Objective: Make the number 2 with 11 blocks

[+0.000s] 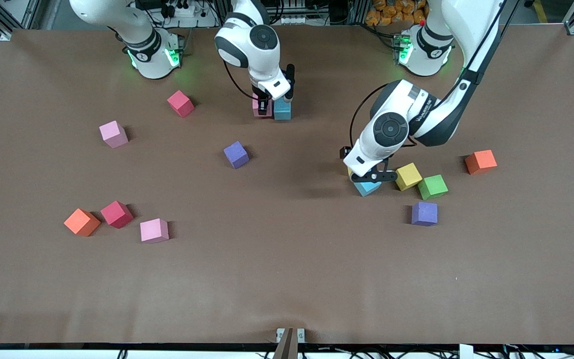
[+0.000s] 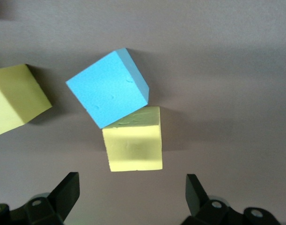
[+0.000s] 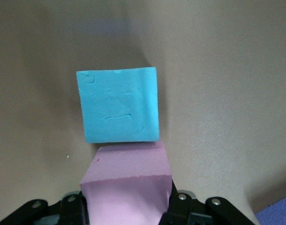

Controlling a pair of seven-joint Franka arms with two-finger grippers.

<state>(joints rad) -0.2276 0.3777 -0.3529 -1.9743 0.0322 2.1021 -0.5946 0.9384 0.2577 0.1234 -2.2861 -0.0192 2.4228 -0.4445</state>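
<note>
The blocks are judged light, soft foam that dents under pressure, best taken across two flat opposite faces. A pink block (image 3: 128, 185) is pinched by the right gripper (image 1: 265, 105) and being lowered beside a light blue block (image 1: 282, 109) near the robots' bases, the number 2 barely begun. The left gripper (image 2: 133, 197) hangs spread over a yellow block (image 2: 133, 143) touching a blue block (image 2: 107, 86); in the front view that yellow block is almost hidden by the gripper. Other blocks lie scattered on the tabletop (image 1: 287, 269).

Three cameras: one high front, two on the wrists.
We see the whole table (image 1: 287, 279) from across; wrist views look straight down, close, each on blocks the front view shares.
</note>
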